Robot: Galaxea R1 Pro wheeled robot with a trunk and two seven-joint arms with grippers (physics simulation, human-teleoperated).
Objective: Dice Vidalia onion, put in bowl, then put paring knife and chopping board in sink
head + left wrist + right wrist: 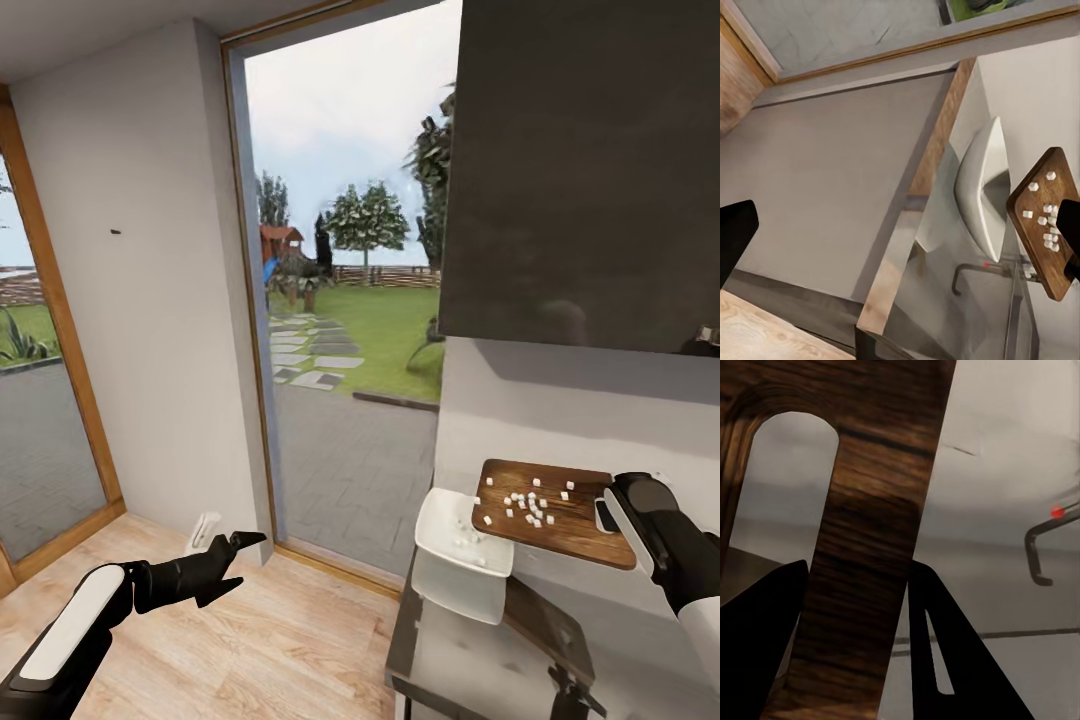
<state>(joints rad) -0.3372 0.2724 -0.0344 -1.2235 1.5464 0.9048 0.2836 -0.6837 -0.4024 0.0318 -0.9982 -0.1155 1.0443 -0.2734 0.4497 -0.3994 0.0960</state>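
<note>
Head view showed the chopping board held up in the air above the countertop, tilted so its far end dipped toward the bowl. The diced onion lay scattered as small white cubes across the board's middle, and a few white cubes lay inside the bowl. The board's long axis ran across the picture, from the right gripper toward the bowl, its lower end overhanging the bowl's rim.

The right gripper was clamped on the board's handle end; in the right wrist view both dark fingers pressed on either side of the wood strip beside the oblong slot (the chrome tap with its red knob showed beyond).

The bowl sat at the countertop's end, nearest the window, its rim close to that edge. The countertop was glossy grey and narrow, set against a pale wall under a dark cabinet.

The left gripper hung well apart over the wooden floor, fingers parted and holding nothing. A tall window looked onto a paved yard and lawn.
</note>
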